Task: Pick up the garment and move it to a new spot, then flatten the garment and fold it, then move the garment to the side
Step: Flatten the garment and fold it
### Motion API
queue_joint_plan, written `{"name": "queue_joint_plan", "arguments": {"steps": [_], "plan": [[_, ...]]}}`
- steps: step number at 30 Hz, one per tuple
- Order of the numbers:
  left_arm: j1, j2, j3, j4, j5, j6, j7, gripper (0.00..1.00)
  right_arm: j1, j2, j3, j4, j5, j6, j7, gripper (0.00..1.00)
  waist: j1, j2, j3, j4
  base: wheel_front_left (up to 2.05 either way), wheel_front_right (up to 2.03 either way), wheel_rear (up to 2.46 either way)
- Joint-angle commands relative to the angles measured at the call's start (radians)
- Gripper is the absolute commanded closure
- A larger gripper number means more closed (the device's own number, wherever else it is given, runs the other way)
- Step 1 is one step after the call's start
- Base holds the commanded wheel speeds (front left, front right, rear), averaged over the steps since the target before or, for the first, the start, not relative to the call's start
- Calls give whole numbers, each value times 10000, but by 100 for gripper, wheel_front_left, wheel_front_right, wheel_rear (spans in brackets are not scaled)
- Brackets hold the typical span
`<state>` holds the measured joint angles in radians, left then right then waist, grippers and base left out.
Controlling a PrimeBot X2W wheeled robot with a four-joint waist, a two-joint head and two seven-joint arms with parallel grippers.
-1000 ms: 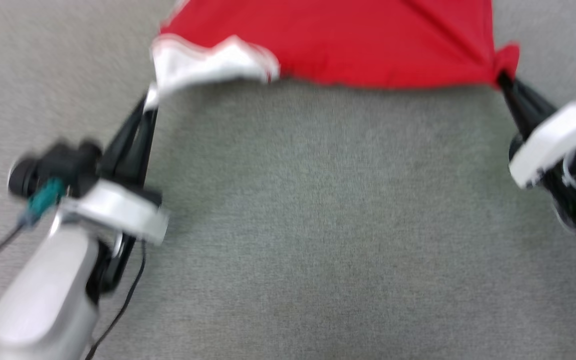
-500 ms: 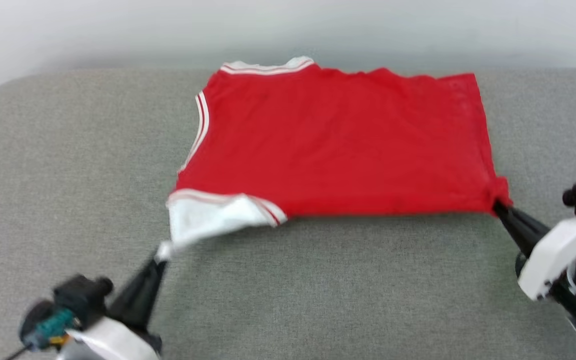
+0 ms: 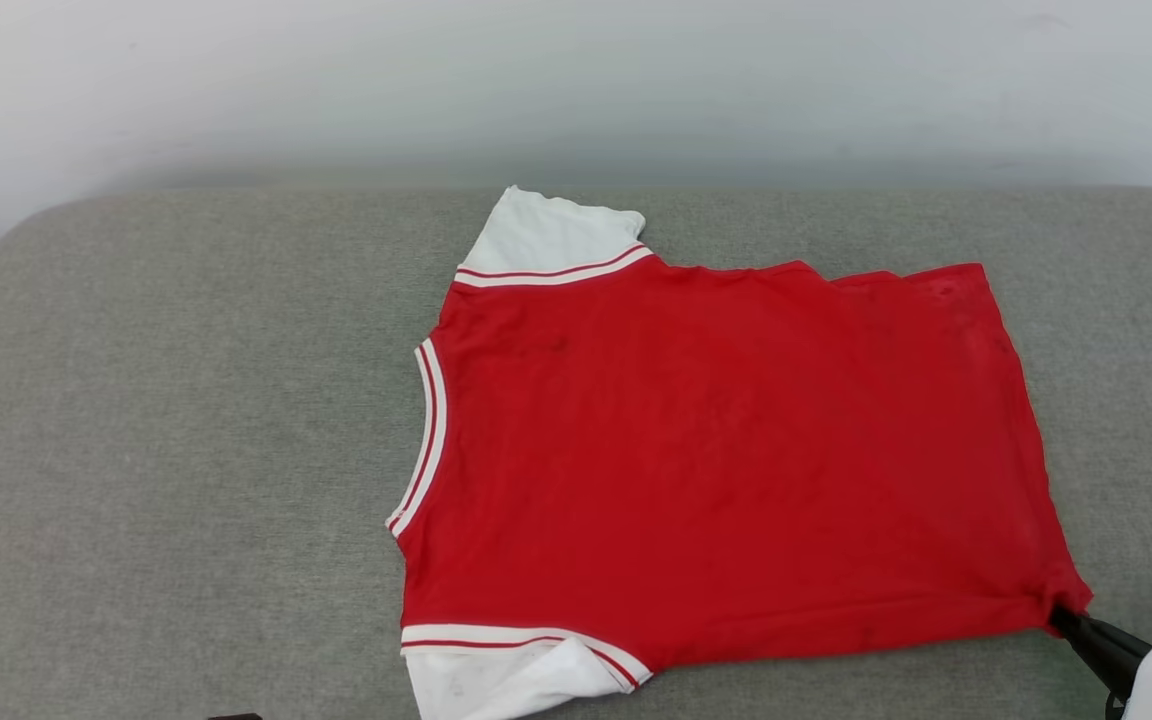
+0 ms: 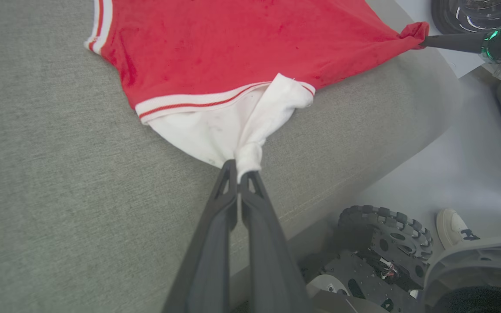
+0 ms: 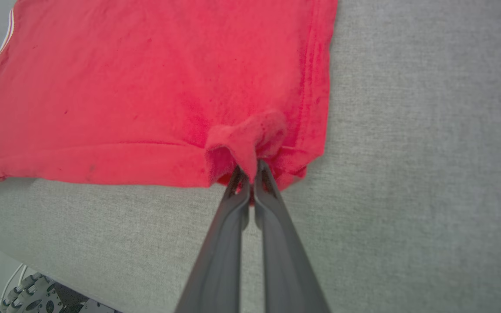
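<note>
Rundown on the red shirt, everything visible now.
The red shirt, soft knit, white short sleeves with red-white striped trim, striped collar; no print on the side facing up. It lies spread nearly flat on the grey cushion, collar toward the robot's left. The left hand pinches the near sleeve, the right hand a bunched hem corner.

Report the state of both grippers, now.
The left gripper: shut on the white sleeve of the garment.
The right gripper: shut on the garment's red bottom corner.
</note>
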<state>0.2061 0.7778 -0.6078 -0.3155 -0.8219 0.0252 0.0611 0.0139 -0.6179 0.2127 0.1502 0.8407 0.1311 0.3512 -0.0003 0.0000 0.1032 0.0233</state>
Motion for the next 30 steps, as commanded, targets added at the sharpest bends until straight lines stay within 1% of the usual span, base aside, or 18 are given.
{"name": "queue_joint_plan", "arguments": {"steps": [1,7,9,10,15,17,21,24,26,30], "plan": [[36,120,44,-98,42,-73,-37,100,203,91,-192,-227,7,-6,99,100,3,0,21,-25,0,0,0],[-457,374,267,-169,247,-259,-135,100,536,476,-812,-1043,-129,-6,589,100,3,0,198,-112,0,0,0],[-790,501,340,-221,736,-269,-286,100,370,589,-971,-1229,-236,-6,701,100,3,0,303,-166,0,0,0],[-923,478,318,-244,918,-290,-320,100,245,630,-1047,-1305,-303,-6,750,100,3,0,371,-190,0,0,0],[-1901,135,608,-378,1208,-294,-588,100,-292,826,-1299,-1651,-591,-6,1016,100,3,0,884,-245,0,0,0],[-2299,-2,735,-303,1201,-394,-713,100,-599,833,-1322,-1724,-824,-6,1070,100,3,0,1126,-262,0,0,0],[-3127,-188,1144,124,1131,-510,-1044,100,-1218,968,-1303,-1688,-1143,-6,1231,100,3,0,1624,-296,0,0,0],[-3737,-309,1238,500,1125,-689,-1091,100,-1643,1026,-1282,-1566,-1360,-6,1406,100,3,0,1951,-314,0,0,0],[-4220,-369,1223,755,1248,-797,-1049,100,-1906,1067,-1278,-1445,-1580,-6,1525,100,3,0,2170,-324,0,0,0],[-5189,-666,1014,1454,1454,-1006,-860,100,-2376,1255,-1431,-1097,-2004,-6,1773,100,3,0,2570,-279,0,0,0]]}}
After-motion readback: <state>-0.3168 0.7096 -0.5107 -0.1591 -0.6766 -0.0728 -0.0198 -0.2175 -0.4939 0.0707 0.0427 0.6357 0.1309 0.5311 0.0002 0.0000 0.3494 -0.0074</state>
